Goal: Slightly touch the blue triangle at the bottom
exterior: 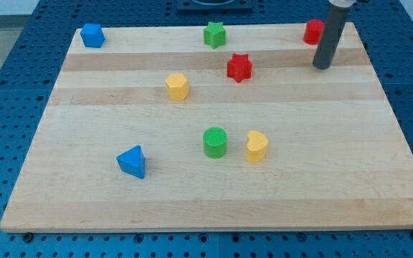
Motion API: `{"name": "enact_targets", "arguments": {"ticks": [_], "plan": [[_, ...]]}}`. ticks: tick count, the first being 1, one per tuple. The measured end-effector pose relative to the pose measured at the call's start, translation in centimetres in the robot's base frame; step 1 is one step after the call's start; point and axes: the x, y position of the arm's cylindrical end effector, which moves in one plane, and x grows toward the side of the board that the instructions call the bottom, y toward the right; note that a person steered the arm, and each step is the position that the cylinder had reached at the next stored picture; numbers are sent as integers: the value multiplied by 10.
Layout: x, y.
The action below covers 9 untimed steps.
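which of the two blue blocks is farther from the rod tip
The blue cube, high on the view's left, is farther from my tip. The blue cube sits in the top-left corner.

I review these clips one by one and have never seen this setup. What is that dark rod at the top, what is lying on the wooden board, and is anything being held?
There is one camera picture, looking down at a wooden board. The dark rod is the end of a robot arm; it has no hand, so nothing is held. It only pushes blocks with my tip, now at the view's top right, just beside the red block. Its target, the blue triangle, lies far off at the bottom left. Also there: a blue block, green star, red star, yellow block, green cylinder and yellow heart.
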Motion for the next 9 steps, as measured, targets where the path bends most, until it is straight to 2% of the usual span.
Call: {"name": "enact_targets", "arguments": {"ticks": [1,2,5,8,9], "plan": [[16,-5],[20,-33],[46,-154],[104,-348],[147,-398]]}}
